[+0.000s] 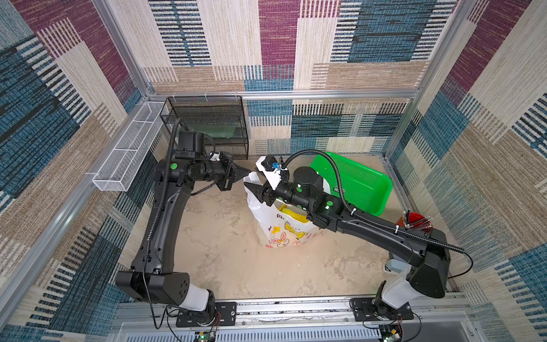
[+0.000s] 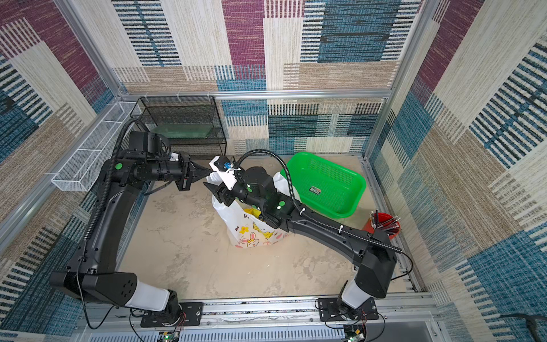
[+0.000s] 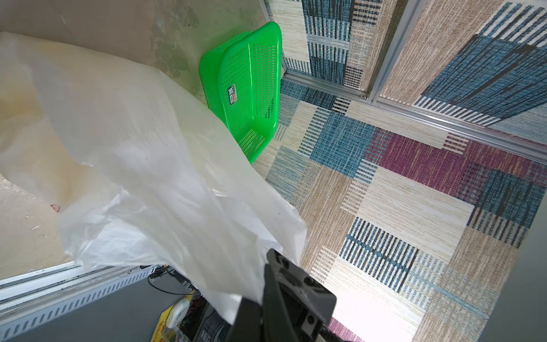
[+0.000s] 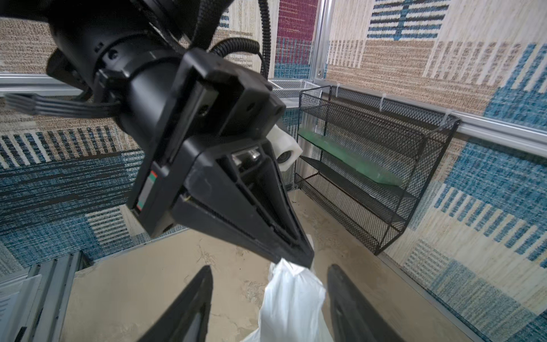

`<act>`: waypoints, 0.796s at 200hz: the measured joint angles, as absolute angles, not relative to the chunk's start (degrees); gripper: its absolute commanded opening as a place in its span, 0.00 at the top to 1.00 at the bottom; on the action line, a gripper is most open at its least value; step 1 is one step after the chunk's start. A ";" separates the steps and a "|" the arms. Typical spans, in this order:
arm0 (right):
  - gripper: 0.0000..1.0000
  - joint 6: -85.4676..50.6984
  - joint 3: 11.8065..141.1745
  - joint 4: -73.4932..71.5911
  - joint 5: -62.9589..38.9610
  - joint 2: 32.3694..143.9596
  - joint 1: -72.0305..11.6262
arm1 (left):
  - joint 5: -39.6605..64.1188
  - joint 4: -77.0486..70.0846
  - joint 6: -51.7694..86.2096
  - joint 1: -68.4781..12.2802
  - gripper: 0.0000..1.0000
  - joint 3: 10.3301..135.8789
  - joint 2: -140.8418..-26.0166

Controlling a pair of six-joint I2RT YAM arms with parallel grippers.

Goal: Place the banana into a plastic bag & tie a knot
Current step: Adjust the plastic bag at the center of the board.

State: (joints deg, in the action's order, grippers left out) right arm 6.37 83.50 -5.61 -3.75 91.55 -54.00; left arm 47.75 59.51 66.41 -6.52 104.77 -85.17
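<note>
left end effector (image 4: 306, 260) pinches plastic bag (image 4: 293, 299); right end effector (image 4: 270, 269) straddles it.

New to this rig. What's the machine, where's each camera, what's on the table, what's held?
Two black robot arms with pincer grippers, bolted at the near edge of the table. Two pictures look down from overhead and are nearly identical; the other two come from a camera on each arm's wrist. On the table: a printed plastic bag with something yellow inside, a green basket, a red cup of pens; at the back wall, a black mesh rack. The left gripper is shut on a white strip of the bag; the right gripper is open around it, holding nothing.
</note>
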 measured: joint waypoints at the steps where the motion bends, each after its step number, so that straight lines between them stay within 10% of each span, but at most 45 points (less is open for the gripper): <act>1: 0.39 6.33 83.50 -5.58 -3.81 91.55 -53.98 | 47.77 59.51 66.41 -6.52 1.00 104.77 -85.17; 90: 0.53 0.05 81.41 -2.81 -9.10 89.65 -51.05 | 47.90 59.35 66.17 -6.90 1.00 104.49 -84.53; 159: 0.95 -2.31 84.99 -1.26 -12.67 92.88 -50.22 | 47.92 59.31 65.69 -7.03 1.00 104.47 -84.34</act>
